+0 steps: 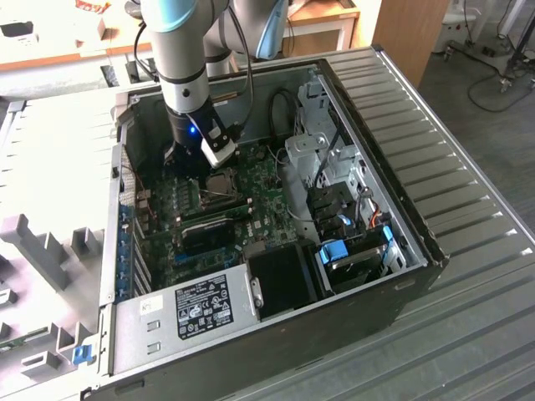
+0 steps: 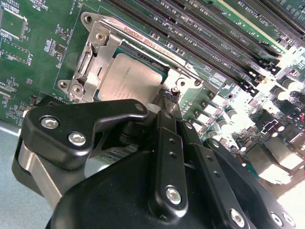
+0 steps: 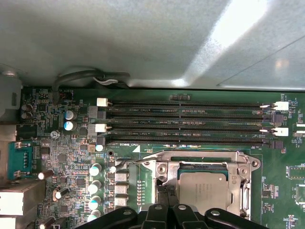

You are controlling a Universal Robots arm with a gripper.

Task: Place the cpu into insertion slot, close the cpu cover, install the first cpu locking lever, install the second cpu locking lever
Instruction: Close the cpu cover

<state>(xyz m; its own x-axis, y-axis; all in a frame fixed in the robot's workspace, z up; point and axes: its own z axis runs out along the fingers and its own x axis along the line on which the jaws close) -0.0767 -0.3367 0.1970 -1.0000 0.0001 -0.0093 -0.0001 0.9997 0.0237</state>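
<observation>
The cpu [image 2: 128, 76] [image 3: 202, 192], a dull silver square, lies in the insertion slot [image 3: 202, 168], with the grey metal cpu cover [image 2: 93, 55] [image 3: 205, 156] down over its edges. A thin wire locking lever [image 3: 136, 161] runs along one side of the socket. My gripper [image 2: 167, 106] [image 3: 166, 188] hangs just beside a socket corner, its black fingers pressed together with nothing seen between them. Whether the tips touch a lever I cannot tell. In the exterior view the arm [image 1: 188, 92] reaches down into the open computer case over the socket [image 1: 221, 184].
Long black memory slots [image 3: 190, 121] lie close to the socket. Capacitors [image 3: 95, 169] stand on the board nearby. In the exterior view a power supply [image 1: 196, 305] and a drive cage [image 1: 355, 251] fill the near side, and the case walls [image 1: 117, 209] enclose the board.
</observation>
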